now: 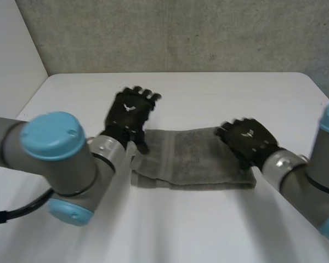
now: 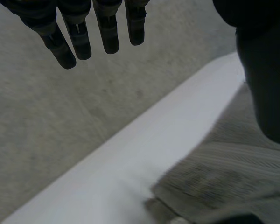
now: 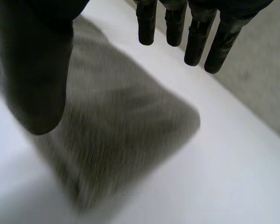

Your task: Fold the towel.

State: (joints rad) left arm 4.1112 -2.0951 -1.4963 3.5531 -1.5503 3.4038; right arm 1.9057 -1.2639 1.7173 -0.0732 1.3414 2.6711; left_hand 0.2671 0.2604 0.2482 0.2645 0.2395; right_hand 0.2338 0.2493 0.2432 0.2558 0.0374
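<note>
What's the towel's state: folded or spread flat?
Folded: the towel lies as a narrow strip on the table, layered edges showing along its near side. The left hand and right hand are open at its ends.

Robotics lab or test cell, by the look. Bare white table (image 1: 208, 230) set against rough grey concrete-like wall (image 1: 181, 33), plain white panel (image 1: 11, 49) at one side. Left arm (image 1: 49, 156) and right arm (image 1: 318, 175) with light-blue caps reaching over the tabletop.

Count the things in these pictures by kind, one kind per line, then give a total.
towel: 1
hands: 2, left hand and right hand
arms: 2, left arm and right arm
table: 1
Total: 6
</note>
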